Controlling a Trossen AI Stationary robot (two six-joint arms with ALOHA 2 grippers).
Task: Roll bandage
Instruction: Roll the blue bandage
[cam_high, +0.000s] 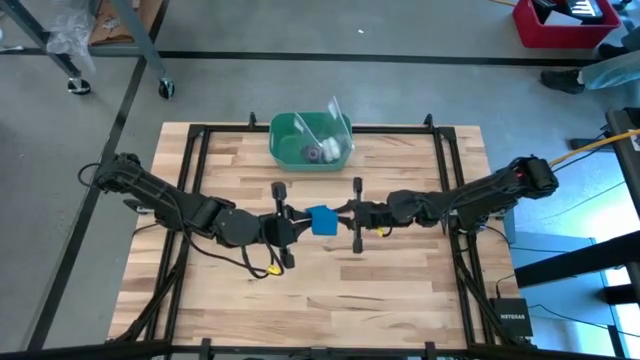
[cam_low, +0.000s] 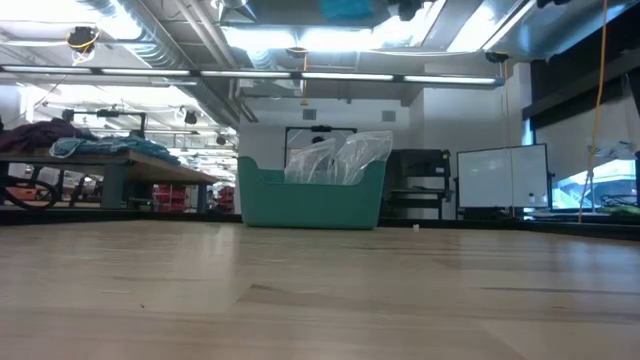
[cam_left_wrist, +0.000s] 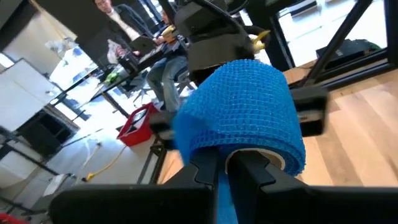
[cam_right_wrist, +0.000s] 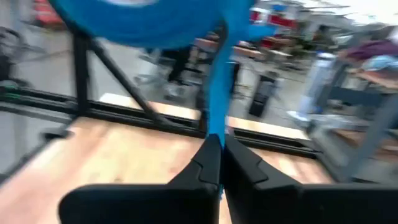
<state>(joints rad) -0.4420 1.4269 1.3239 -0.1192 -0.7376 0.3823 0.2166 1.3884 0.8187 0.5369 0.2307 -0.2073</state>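
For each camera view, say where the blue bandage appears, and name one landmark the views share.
High view: bandage mid-table, between both grippers.
Low view: partly in view at the top edge.
Left wrist view: roll fills the centre.
Right wrist view: roll at top, strip hanging down.
Shared landmark: the wooden table.

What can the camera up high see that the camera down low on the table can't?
Only the high view shows both arms meeting over the middle of the table, the left end effector and right end effector each shut on the blue bandage, held between them. It also shows dark things inside the green bin.

Only the low view shows the room behind: ceiling lights, a whiteboard, a far table with cloth piled on it.

Both show the wooden table, the green bin and the clear plastic sticking out of it.
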